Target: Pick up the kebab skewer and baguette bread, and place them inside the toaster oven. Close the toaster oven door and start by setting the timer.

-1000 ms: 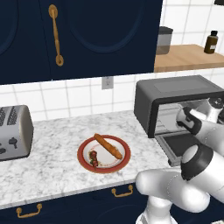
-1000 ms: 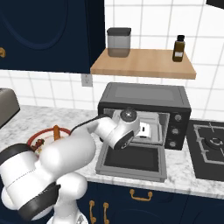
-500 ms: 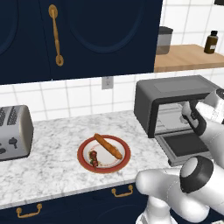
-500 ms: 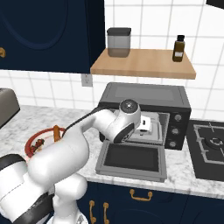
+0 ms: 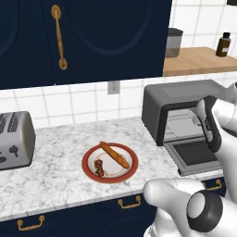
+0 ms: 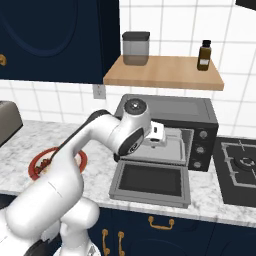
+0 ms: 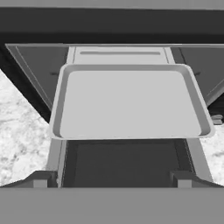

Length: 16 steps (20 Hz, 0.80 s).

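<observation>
- The toaster oven [image 6: 167, 131] stands on the counter [image 5: 60, 162] at the right, and its door [image 6: 152, 181] hangs fully down, lying flat in front of the cavity.
- A pale tray [image 7: 130, 103] sits part-way out of the cavity over the lowered door, and nothing lies on it.
- The gripper [image 7: 111, 177] faces the oven mouth just in front of the tray; its two fingertips stand wide apart at either side of the hand view and hold nothing.
- The baguette [image 5: 114, 154] and the kebab skewer [image 5: 99, 167] both lie on the red-rimmed plate [image 5: 131, 170], well apart from the oven and to its left. The skewer rests at the left of the plate, clear of the loaf.
- A silver toaster [image 5: 15, 140] stands at the far left of the counter and plays no part in the work.
- Judgement: neither food item is loaded, and the step in hand is still readying the oven.
- Judgement: the next move calls for the arm to finish its work at the oven, and only then swing left to the plate, come down over one item with the jaws set across its narrow width, and close.
- Judgement: the skewer is thin and low, so it will need careful alignment.
</observation>
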{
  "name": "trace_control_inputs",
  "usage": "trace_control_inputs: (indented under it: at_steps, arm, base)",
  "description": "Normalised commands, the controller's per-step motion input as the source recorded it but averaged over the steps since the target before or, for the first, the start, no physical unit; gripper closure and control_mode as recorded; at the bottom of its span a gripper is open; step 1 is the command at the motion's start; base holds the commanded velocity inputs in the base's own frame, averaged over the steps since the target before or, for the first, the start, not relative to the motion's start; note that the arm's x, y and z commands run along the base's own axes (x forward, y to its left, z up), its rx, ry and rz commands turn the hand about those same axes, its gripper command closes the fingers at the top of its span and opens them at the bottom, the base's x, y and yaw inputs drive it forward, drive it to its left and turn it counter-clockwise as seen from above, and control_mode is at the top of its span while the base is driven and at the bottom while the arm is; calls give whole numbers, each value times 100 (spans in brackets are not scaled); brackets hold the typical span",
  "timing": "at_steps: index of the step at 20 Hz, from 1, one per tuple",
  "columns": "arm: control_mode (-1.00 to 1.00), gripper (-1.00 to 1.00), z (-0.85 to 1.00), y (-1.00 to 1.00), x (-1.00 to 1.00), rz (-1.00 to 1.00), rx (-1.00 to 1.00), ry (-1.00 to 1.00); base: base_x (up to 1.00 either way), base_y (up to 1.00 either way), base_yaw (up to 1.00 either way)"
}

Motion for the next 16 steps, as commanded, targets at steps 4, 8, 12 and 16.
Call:
trace_control_inputs:
  at_steps: [4, 8, 12, 16]
  arm:
    - [-100, -100, 18, 82, -47, 0, 0, 6]
    - [-100, -100, 0, 94, -41, 0, 0, 2]
    - [-100, -100, 0, 100, -19, 0, 0, 5]
    - [-100, -100, -3, 91, -3, 3, 0, 7]
  base:
    - [0, 0, 0]
    - [0, 0, 0]
    - [0, 0, 0]
    - [0, 0, 0]
